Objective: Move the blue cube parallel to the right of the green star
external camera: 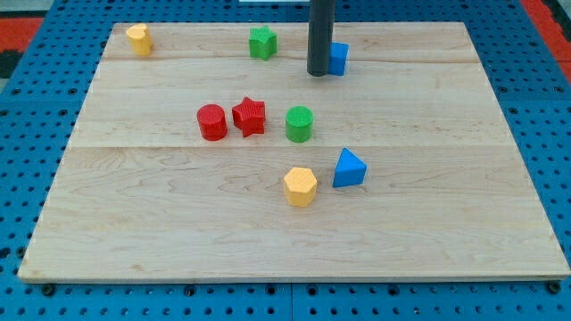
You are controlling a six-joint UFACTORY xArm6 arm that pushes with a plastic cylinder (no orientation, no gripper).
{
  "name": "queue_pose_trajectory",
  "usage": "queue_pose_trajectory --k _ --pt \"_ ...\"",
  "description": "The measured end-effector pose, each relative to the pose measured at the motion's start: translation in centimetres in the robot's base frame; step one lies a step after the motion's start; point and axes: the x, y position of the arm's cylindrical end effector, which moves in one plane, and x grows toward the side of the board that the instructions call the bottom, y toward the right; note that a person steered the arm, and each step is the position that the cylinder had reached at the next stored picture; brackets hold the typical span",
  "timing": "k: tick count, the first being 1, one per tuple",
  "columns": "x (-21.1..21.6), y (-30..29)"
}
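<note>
We see a board (178, 223) of pale wood, its grain running lengthwise in joined planks, smooth with a faint sheen. Around it lies a blue perforated surface (553, 143). At twelve o'clock our rod looks dark and matt down to my tip (320, 73). The green cylinder (299, 124) and red cylinder (211, 122) show fine ribbed tops, like matt plastic.
</note>
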Motion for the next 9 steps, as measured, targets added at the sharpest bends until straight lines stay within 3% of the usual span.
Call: queue_pose_trajectory --k 2,5,7,8,9 --pt "-1.9 -0.7" --pt "-2.6 5.7" --pt "-5.7 8.7" --pt "-5.1 6.1" --pt "-1.8 0.8"
